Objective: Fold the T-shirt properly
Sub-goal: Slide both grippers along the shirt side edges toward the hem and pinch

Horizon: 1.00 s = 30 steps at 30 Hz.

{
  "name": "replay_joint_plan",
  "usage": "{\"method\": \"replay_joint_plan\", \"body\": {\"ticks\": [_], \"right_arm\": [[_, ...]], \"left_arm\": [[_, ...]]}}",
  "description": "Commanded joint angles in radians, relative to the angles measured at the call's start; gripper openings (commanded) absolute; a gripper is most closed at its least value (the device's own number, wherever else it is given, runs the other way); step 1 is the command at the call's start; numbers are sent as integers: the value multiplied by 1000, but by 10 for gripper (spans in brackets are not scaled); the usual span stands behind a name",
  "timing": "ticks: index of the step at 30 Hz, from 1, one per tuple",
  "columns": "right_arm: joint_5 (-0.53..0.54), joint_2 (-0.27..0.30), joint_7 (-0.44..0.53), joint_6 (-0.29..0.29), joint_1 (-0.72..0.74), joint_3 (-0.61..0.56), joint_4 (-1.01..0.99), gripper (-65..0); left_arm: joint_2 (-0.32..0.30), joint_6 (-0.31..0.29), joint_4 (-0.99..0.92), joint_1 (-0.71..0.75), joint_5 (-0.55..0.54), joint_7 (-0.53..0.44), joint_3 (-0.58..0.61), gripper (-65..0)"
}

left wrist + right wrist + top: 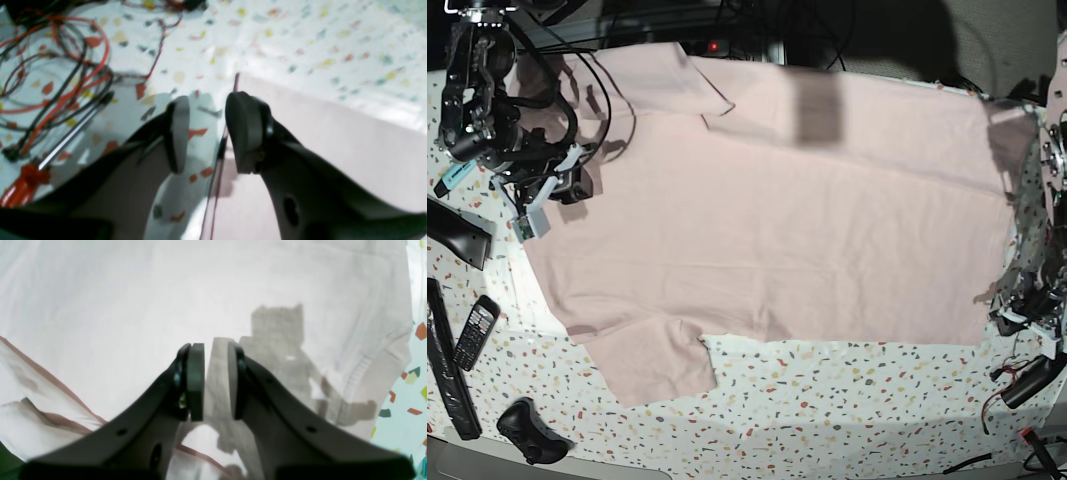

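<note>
We had one T-shirt [777, 210], pale pink and plain side up, spread flat across the speckled surface [847, 400], both sleeves out to one side and the hem toward the other, with its far side already folded over. Two arms worked it, one at each end. Our right hand [210, 380] hung well above the sleeve end with its jaws a little apart over the pink cloth, holding nothing. Our left hand [206, 131] hung at the hem corner, jaws apart and straddling the cloth's edge, one finger over fabric and one over bare surface, nothing yet pinched. Off the shirt lay one screwdriver [50, 160] with a red handle beside a tangle of wires [60, 66].
</note>
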Motion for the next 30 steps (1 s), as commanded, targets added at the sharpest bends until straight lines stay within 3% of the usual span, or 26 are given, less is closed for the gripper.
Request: {"method": "replay_joint_plan", "body": {"ticks": [1,8,13,17,27,30], "right_arm": [[9,16,10,3,11,7,16,-529],[9,17,12,4,11,7,16,-529],[9,17,12,4,11,8,16,-529],[9,17,12,4,11,7,16,-529],[9,17,30,3,11,8,16,-529],[17,17,45,3,11,8,16,-529]], "left_arm": [[-9,1,6,-28,6,-24,-4,-435],[23,-1,1,-14,63,9,5,-418],[31,-3,0,-8,64,36,90,-418],[31,32,0,-6,63,48,135,-418],[5,39,1,-14,63,-88,134,-412],[6,49,1,-14,63,-78,134,-341]]}}
